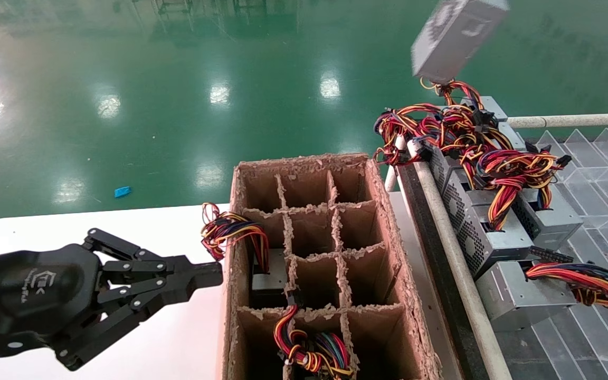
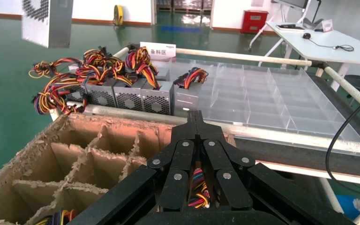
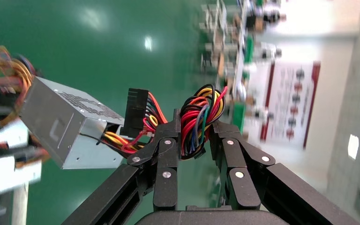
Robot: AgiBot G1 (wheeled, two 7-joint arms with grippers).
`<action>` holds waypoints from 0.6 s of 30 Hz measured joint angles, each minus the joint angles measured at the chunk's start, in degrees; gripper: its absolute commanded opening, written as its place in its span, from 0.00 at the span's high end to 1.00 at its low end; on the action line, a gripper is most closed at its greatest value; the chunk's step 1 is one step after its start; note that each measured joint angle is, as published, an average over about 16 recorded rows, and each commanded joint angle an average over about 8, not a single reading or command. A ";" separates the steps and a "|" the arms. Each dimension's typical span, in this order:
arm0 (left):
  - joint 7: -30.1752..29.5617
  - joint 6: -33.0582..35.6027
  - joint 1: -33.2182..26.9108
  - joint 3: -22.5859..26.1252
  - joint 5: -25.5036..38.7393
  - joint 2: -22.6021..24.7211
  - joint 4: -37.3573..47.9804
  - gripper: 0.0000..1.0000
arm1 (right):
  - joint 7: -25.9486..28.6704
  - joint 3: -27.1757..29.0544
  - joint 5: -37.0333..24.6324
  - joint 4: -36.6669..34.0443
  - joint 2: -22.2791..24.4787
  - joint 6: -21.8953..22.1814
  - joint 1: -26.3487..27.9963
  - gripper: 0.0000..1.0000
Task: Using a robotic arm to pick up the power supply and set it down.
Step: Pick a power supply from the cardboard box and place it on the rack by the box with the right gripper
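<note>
Right gripper [image 3: 194, 136]: fingers clamped on the wire bundle [image 3: 200, 119], a loop of red, yellow, blue and black leads squeezed between the two fingertips.
Power supply [image 3: 63, 126]: grey metal box with a perforated vent face, hanging by its wires just beside the right gripper; a black connector [image 3: 136, 112] lies between box and fingers.
Position of load: in the head view the power supply [image 1: 454, 37] hangs tilted in the air above the green floor [image 1: 177, 79], over the far end of the row of stored units [image 1: 494, 232].
Stored units: grey boxes lying side by side on the clear divided tray [image 1: 599, 174], their coloured wires heaped on top.
Cardboard crate [image 1: 325, 253]: brown, partitioned into cells, on the white table [image 1: 98, 227]; several cells hold units with wires spilling out.
Left gripper [image 1: 214, 274]: fingertips pressed together, parked over the table just beside the crate's left wall.
</note>
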 measured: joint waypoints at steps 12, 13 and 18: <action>0.00 0.00 0.00 0.00 0.00 0.00 0.00 1.00 | -0.74 -0.90 -1.64 -6.89 2.36 6.12 -2.83 1.00; 0.00 0.00 0.00 0.00 0.00 0.00 0.00 1.00 | -0.72 -0.99 -1.78 -7.27 2.47 6.41 -3.17 1.00; 0.00 0.00 0.00 0.00 0.00 0.00 0.00 1.00 | -0.75 -1.56 -2.60 -8.59 2.78 7.93 -4.79 1.00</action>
